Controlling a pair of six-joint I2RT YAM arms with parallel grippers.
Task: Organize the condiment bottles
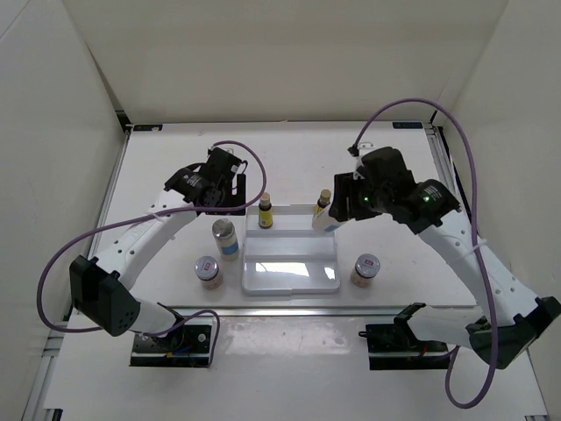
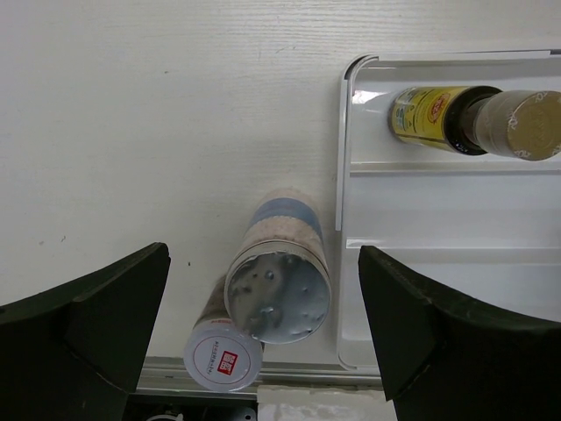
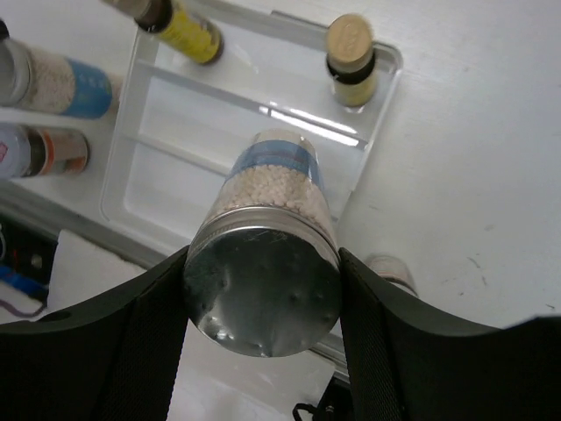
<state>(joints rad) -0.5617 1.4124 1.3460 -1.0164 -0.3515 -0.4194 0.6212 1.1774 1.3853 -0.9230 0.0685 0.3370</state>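
Note:
My right gripper (image 1: 340,209) is shut on a white bottle with a silver cap (image 3: 265,279), holding it above the right side of the white stepped tray (image 1: 289,279). Two amber bottles (image 1: 265,210) (image 1: 323,203) stand on the tray's back step. My left gripper (image 1: 226,200) is open and empty, above the second white bottle (image 2: 279,288), which stands just left of the tray. One pinkish jar (image 1: 208,271) stands left of the tray and the other (image 1: 365,269) stands right of it.
The tray's rim (image 2: 342,175) lies right beside the standing white bottle. White walls enclose the table on three sides. The arm bases (image 1: 171,344) sit at the near edge.

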